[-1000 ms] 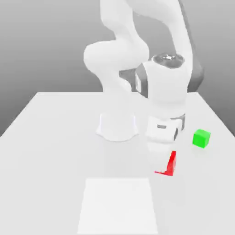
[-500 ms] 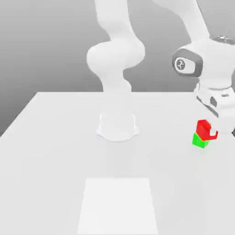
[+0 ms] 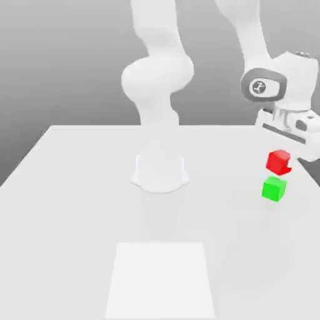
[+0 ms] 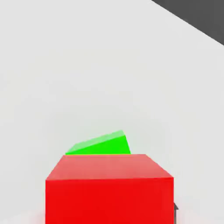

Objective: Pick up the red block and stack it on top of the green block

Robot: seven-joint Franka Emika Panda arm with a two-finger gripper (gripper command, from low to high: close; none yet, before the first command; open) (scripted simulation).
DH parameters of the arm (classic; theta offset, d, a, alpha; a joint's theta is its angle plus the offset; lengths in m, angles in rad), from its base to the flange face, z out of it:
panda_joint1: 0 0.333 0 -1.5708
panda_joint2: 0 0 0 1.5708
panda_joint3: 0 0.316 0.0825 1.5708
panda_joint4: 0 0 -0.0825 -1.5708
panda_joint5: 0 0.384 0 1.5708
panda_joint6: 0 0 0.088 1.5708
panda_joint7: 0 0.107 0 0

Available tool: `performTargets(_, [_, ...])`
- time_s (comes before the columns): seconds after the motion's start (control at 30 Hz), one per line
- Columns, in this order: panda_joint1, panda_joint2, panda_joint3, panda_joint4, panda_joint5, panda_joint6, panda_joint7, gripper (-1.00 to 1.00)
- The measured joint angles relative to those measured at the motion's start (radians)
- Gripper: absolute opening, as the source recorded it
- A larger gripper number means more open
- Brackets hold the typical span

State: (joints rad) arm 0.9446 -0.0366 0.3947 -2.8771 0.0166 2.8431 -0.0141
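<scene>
Gap betw. blocks (image 3: 279, 162) (image 3: 274, 189): ext. view only.Gap under red block (image 3: 279, 162), ext. view.

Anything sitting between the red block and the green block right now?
No object: in the exterior view the red block is up at the end effector, with only a bare stretch of white tabletop showing between it and the green block.

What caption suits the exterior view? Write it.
Gripper holding the red block above the green block.
</scene>
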Motion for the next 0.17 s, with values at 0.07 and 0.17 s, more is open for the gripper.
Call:
performTargets(0.07, [-0.006,0.058,-0.012,0.0,-0.072,0.053,0.05,-1.0])
performTargets(0.17, [-0.004,0.08,-0.021,0.001,-0.102,0.072,0.071,1.0])
